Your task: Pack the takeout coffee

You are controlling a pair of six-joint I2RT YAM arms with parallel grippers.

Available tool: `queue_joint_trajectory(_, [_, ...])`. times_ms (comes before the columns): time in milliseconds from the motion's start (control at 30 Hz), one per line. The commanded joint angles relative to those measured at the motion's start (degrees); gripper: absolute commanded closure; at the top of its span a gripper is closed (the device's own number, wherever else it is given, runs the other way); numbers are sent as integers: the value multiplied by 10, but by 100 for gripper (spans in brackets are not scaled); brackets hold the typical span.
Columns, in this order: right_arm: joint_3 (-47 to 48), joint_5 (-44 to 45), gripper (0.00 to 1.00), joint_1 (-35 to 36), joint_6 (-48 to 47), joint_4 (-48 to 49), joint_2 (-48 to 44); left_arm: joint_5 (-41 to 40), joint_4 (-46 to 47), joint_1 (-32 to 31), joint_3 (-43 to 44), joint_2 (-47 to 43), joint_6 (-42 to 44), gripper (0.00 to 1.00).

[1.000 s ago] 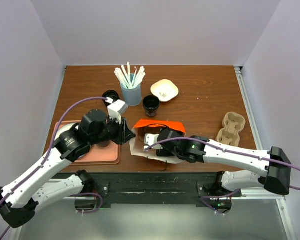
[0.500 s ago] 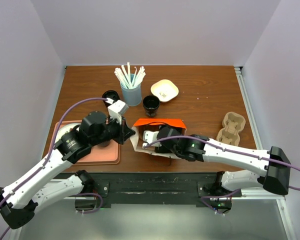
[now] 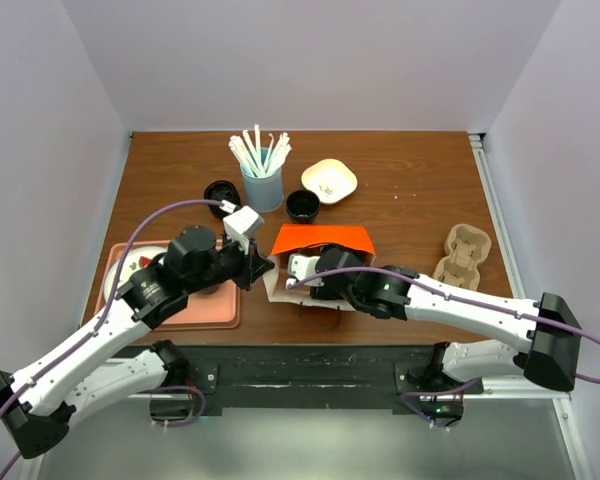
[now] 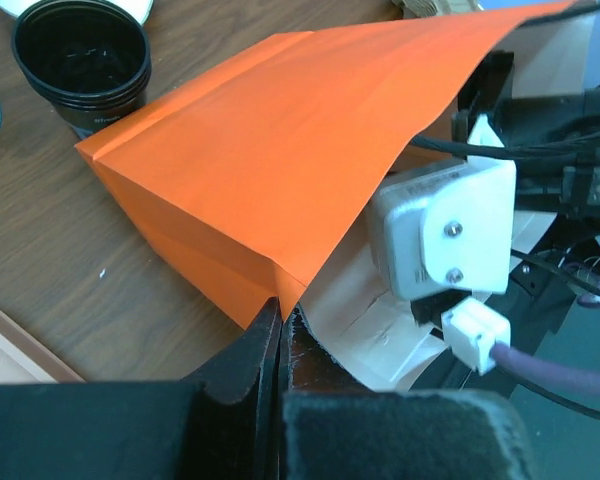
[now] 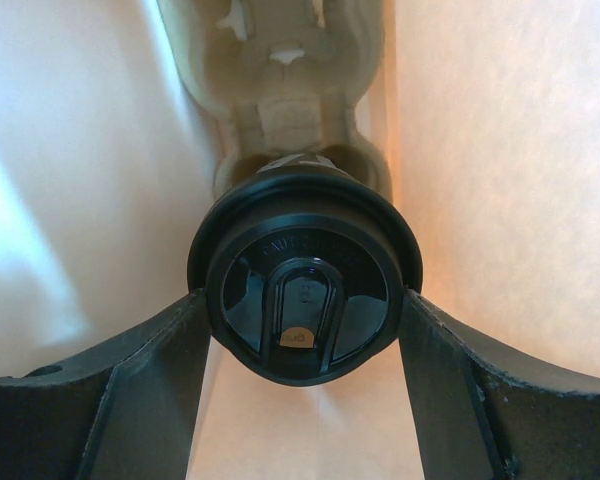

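Observation:
The takeout coffee (image 5: 305, 290), a black cup with a round black lid, sits inside the orange paper bag (image 3: 321, 239) against a cardboard carrier (image 5: 285, 110). My right gripper (image 5: 305, 305) reaches into the bag, and its fingers (image 5: 160, 360) press both sides of the lid. In the top view the bag hides the cup and the right fingertips. My left gripper (image 4: 280, 312) is shut on the edge of the bag's mouth (image 4: 280, 280) and holds it open; it also shows in the top view (image 3: 263, 268).
A black cup (image 3: 302, 204) stands just behind the bag, also in the left wrist view (image 4: 80, 55). Behind are a blue tumbler of straws (image 3: 262, 186), a white bowl (image 3: 329, 180) and another black cup (image 3: 221, 193). A pink tray (image 3: 195, 310) lies left, and a cardboard carrier (image 3: 465, 255) lies right.
My right gripper has barely moved in the bag with the cup. The bag's orange top has shifted toward the far side and flattened. My left gripper has moved a little with the bag's edge.

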Motion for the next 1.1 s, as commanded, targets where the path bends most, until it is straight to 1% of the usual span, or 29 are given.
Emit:
queue_joint_trajectory(0, [-20, 4, 62, -15, 1, 27, -27, 24, 9, -2, -12, -29, 26, 100])
queue_joint_trajectory(100, [-34, -7, 62, -24, -18, 33, -25, 39, 0, -2, -2, -21, 29, 100])
queue_joint_trajectory(300, [-40, -25, 62, -35, -63, 79, -21, 46, 2, -2, 3, -11, 28, 100])
queue_joint_trajectory(733, [-56, -32, 63, -43, -101, 150, -8, 69, 9, -2, 19, 2, 27, 100])
queue_joint_trajectory(1000, [-65, -58, 63, -44, -130, 174, 1, 80, 8, -2, 27, 1, 22, 100])
queue_joint_trajectory(1067, [-67, -80, 63, -44, -151, 184, -2, 84, 7, -2, 27, 2, 19, 100])
